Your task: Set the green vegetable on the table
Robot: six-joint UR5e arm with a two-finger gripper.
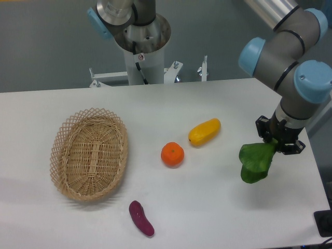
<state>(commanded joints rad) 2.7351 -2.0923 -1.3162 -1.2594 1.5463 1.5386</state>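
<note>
- Here gripper [278,143] clamps green vegetable [256,162] by its stem, leaves hanging over the table [218,207]
- Yellow fruit [204,132], orange [172,154] well left of gripper
- Basket [89,154], purple piece [141,218] farther left

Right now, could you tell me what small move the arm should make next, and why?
Probably lower a little, then open. The gripper is shut on the stem of the green vegetable, whose leaves hang over bare table to the right of the yellow fruit. Whether the leaves touch the surface yet is unclear.
</note>
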